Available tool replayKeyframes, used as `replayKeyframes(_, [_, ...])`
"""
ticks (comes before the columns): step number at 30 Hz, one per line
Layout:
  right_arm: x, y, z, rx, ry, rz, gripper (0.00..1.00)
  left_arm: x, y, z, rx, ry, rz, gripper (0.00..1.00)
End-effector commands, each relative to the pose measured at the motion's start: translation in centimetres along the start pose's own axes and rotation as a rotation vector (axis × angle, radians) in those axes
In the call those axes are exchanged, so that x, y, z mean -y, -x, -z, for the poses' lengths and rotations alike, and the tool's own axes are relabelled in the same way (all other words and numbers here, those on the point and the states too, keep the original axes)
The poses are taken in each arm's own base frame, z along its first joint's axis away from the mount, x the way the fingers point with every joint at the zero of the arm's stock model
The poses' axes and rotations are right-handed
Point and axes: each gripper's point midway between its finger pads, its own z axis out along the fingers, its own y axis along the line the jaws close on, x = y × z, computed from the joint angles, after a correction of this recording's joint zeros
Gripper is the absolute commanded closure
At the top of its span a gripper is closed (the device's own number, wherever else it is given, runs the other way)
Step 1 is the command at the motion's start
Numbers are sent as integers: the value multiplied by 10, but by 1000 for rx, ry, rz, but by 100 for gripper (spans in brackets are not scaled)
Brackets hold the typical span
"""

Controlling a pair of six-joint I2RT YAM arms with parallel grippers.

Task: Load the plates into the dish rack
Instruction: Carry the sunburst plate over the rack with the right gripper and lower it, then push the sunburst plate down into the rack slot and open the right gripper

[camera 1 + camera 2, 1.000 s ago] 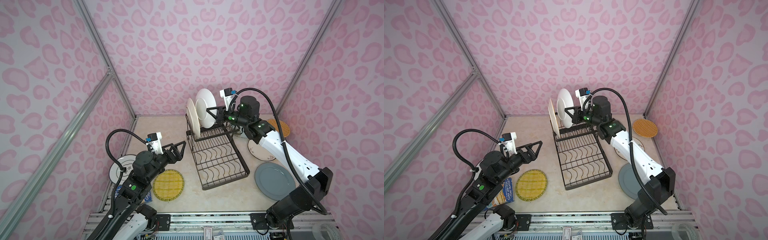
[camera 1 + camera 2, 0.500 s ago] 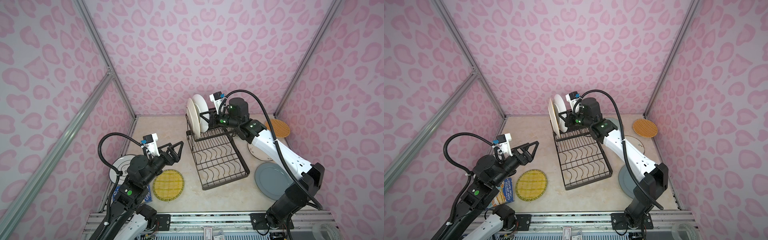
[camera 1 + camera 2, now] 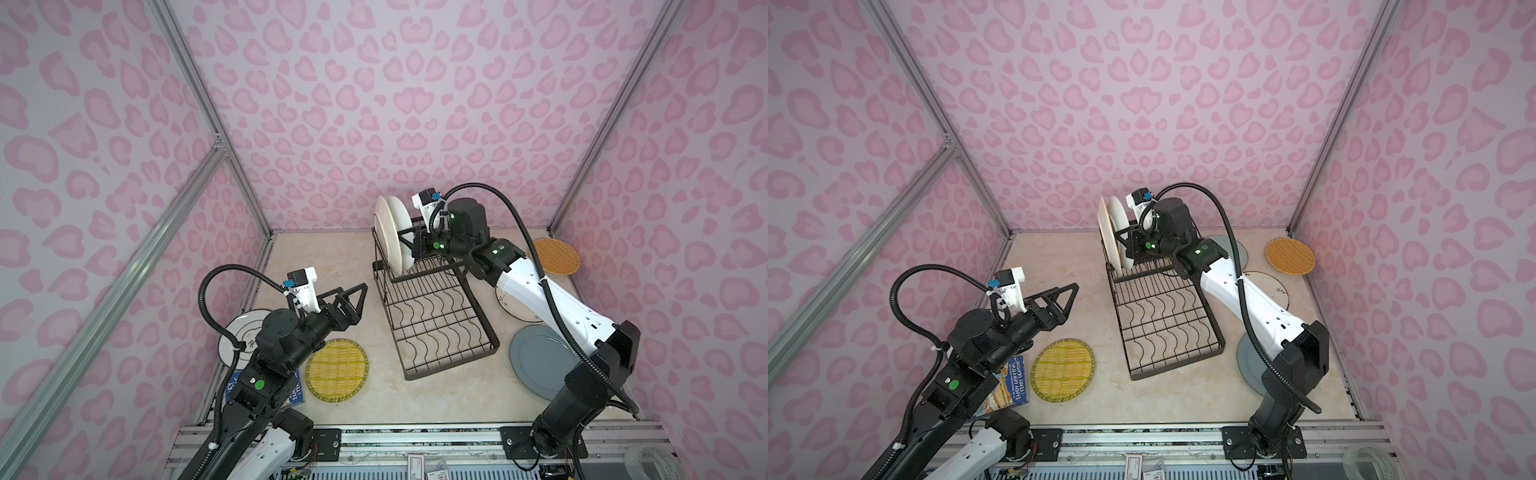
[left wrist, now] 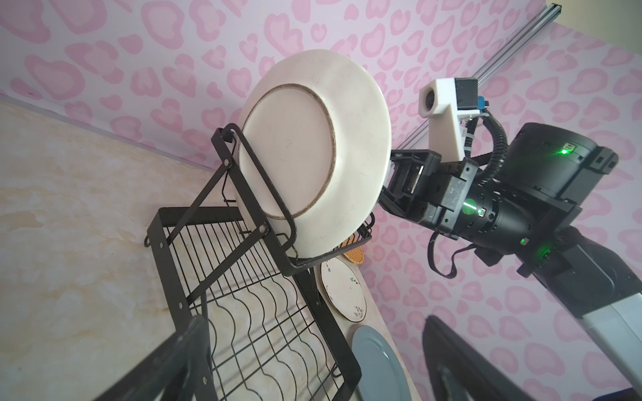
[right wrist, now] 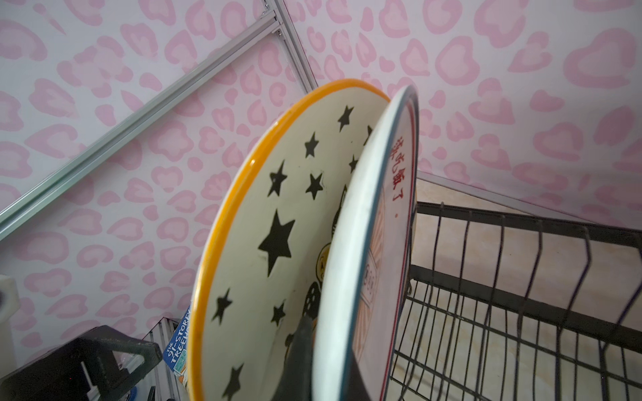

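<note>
The black wire dish rack (image 3: 440, 328) (image 3: 1167, 328) (image 4: 250, 305) stands mid-table. A white star-printed plate (image 3: 381, 232) (image 5: 271, 243) with an orange rim stands upright in its raised tier; the left wrist view shows its back (image 4: 312, 156). Right beside it my right gripper (image 3: 409, 245) (image 3: 1123, 245) (image 5: 333, 375) is shut on the rim of a white plate with red characters (image 3: 401, 226) (image 5: 361, 243), also upright. That plate's lower edge is hidden. My left gripper (image 3: 360, 301) (image 3: 1070, 301) (image 4: 318, 364) hovers open and empty left of the rack.
On the table lie a yellow woven plate (image 3: 337, 370), a white plate (image 3: 245, 336) under the left arm, a grey-blue plate (image 3: 540, 361), a white flowered plate (image 3: 515, 307), an orange woven plate (image 3: 555, 255) and a pale blue plate (image 3: 1233, 249). A blue printed book (image 3: 1007, 384) lies front left.
My right arm has swung its white plate leftward, turning it edge-on, until it stands close beside the star plate over the raised tier. The left arm has shifted slightly, still open.
</note>
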Motion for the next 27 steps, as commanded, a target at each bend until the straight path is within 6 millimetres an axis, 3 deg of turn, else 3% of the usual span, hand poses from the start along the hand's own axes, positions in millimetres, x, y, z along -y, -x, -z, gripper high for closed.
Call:
replayKeyframes(1, [16, 0, -1, 6, -102, 37, 100, 3, 7, 2, 26, 1, -2, 2])
replayKeyframes(12, [20, -16, -9, -29, -153, 59, 100, 3, 8, 4, 23, 7, 1, 2])
replayKeyframes(20, [9, -13, -6, -38, -129, 76, 83, 2, 8, 7, 29, 11, 8, 2])
replayKeyframes(27, [2, -6, 1, -24, -133, 103, 79, 2, 9, 8, 28, 13, 4, 2])
